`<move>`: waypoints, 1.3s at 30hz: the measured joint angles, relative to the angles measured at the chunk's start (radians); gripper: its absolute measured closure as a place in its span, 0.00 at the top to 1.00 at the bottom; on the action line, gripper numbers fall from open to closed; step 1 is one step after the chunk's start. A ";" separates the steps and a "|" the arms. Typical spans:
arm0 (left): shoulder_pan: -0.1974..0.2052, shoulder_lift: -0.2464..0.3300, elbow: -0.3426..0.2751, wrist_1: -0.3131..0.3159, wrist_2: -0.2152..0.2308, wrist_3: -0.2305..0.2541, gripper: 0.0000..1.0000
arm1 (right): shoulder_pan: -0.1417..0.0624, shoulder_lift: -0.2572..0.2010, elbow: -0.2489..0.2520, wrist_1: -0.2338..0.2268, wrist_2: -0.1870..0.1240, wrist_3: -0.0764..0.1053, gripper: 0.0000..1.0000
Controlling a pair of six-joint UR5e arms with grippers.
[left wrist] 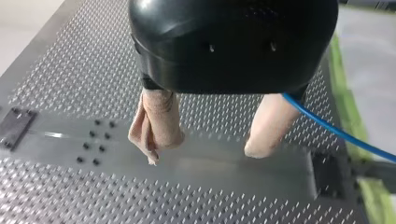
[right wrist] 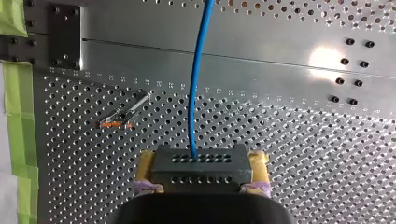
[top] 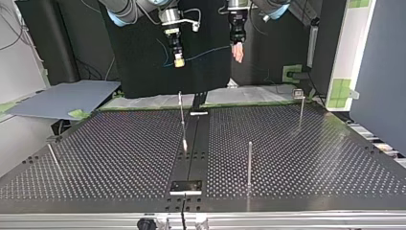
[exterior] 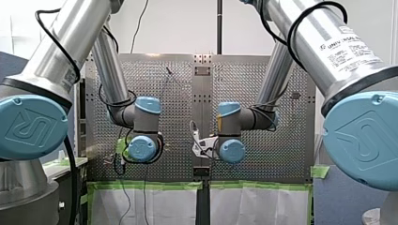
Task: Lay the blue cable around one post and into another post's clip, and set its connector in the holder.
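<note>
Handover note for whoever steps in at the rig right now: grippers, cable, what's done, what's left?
right gripper: shut on the black connector, held above the table.
left gripper: open, beige pads apart, nothing between them; the blue cable passes beside one finger.
Cable: hangs in the air between the two grippers, touching no post.
Done: connector in hand.
Left: everything else. Loop the cable around the plain post, press it into the clip-topped post, then seat the connector in its holder.
</note>
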 joint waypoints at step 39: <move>-0.031 0.206 0.019 -0.201 0.058 -0.105 1.00 | 0.020 -0.232 -0.072 0.232 0.093 0.151 0.00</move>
